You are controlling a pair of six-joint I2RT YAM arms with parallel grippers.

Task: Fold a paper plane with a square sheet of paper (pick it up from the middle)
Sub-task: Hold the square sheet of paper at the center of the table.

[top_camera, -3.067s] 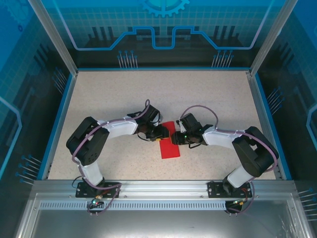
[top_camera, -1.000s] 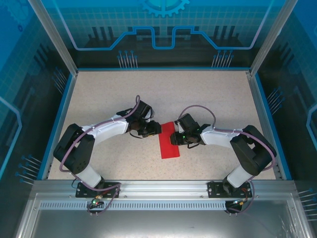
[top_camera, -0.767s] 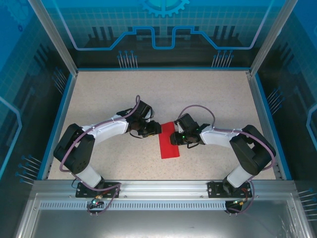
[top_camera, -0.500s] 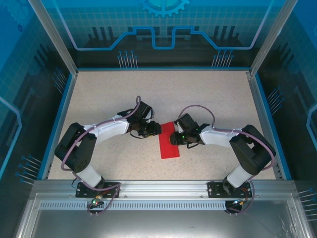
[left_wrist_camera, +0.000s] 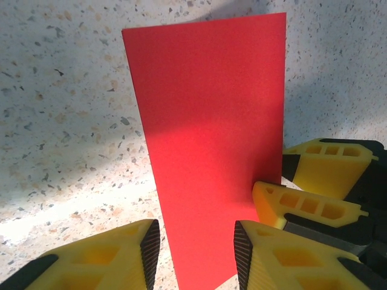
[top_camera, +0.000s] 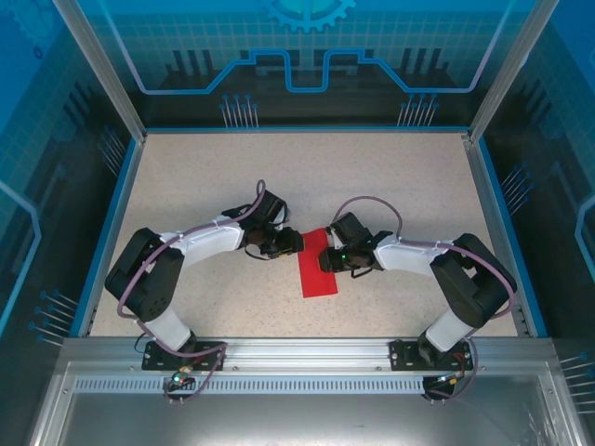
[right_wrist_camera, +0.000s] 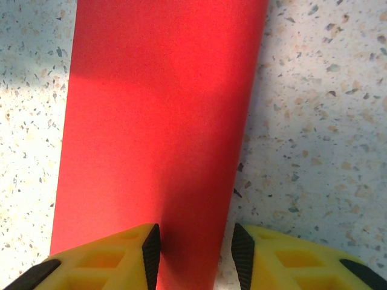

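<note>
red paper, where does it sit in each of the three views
top external: red paper near the middle of the speckled table.
left wrist: red paper runs down the centre.
right wrist: red paper runs top to bottom, left of centre.
shared landmark: speckled table.

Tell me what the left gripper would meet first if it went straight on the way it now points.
Probably the red paper: it lies flat on the table, between and ahead of the fingers of the left gripper. How near they are is unclear.
</note>
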